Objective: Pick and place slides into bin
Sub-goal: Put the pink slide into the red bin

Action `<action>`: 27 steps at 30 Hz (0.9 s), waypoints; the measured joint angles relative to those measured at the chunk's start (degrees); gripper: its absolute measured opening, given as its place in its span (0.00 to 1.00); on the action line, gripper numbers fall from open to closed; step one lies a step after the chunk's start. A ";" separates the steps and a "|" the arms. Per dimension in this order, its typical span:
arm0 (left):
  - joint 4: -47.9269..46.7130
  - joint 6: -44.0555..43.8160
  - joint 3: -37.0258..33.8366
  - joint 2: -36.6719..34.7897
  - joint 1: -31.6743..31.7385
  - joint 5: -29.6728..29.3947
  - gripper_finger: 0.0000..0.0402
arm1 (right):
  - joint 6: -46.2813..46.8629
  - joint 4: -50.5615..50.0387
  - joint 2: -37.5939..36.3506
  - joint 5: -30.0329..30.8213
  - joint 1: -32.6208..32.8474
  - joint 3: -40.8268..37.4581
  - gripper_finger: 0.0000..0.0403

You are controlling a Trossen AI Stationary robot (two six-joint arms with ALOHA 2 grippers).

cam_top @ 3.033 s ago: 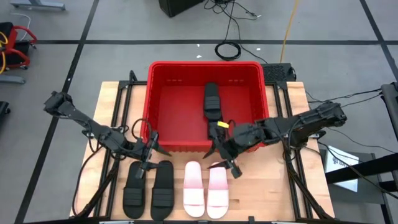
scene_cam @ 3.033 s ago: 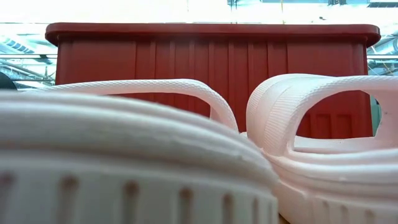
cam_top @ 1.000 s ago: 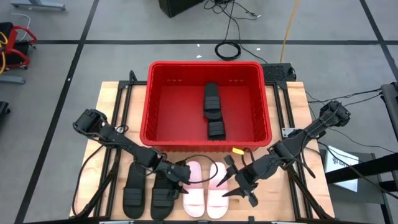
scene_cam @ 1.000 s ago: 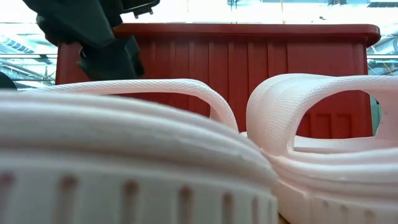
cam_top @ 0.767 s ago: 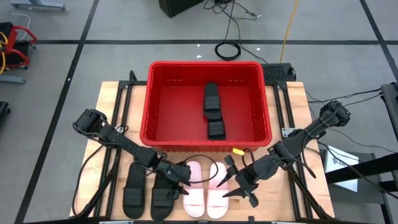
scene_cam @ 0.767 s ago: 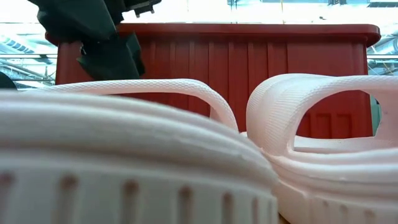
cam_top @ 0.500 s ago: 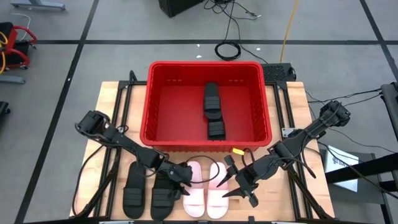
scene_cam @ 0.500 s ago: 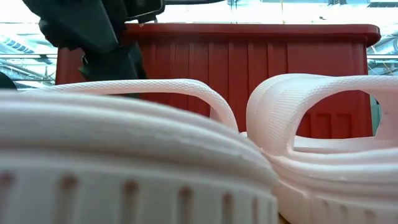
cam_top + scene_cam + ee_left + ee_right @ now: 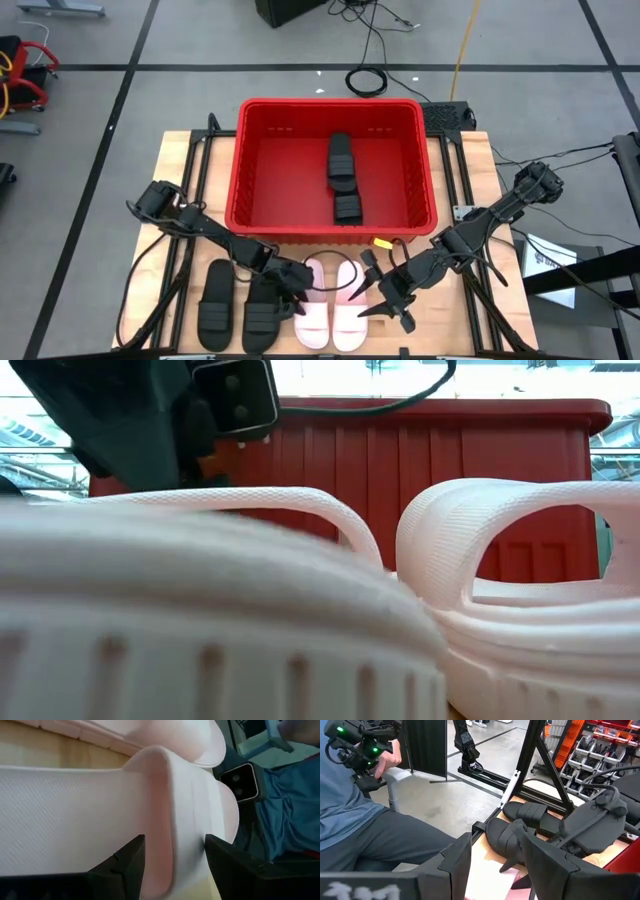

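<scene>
The left gripper (image 9: 297, 299) straddles the ribbed strap of the left pink slide (image 9: 311, 303), fingers (image 9: 125, 862) spread on either side of it. The right gripper (image 9: 378, 292), fingers wide, sits just right of the other pink slide (image 9: 349, 310). Two black slides (image 9: 241, 305) lie left of the left gripper. The red bin (image 9: 258, 160), sloped plastic, stands behind both grippers on the wooden tabletop (image 9: 440, 320), holding two black slides (image 9: 342, 175).

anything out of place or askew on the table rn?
Nothing stands out. Two black ribbed-strap slides lie in the red plastic bin; two black and two pale pink slides sit paired on the wooden table.
</scene>
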 joint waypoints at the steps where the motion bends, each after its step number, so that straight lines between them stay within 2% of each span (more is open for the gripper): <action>1: 0.15 0.33 0.00 0.00 -0.03 -0.01 0.49 | 0.00 0.00 -0.02 0.00 0.00 0.00 0.41; 5: 0.05 1.90 0.00 -0.02 -0.13 0.14 0.43 | -0.02 0.00 -0.01 0.00 0.00 0.00 0.41; 12: 0.46 2.17 0.00 -0.02 -0.07 1.17 0.21 | -0.24 0.00 0.00 0.00 0.00 0.00 0.41; 16: 0.59 4.91 0.00 -0.02 -0.07 2.14 0.11 | -0.24 -0.02 0.00 0.00 0.00 0.00 0.41; 22: 2.51 9.93 0.00 -0.02 0.15 2.84 0.02 | -0.24 -0.02 0.00 0.00 0.00 0.00 0.41; 27: 3.30 13.79 0.00 -0.02 0.25 3.63 0.02 | -0.24 -0.03 0.00 0.00 0.00 0.00 0.41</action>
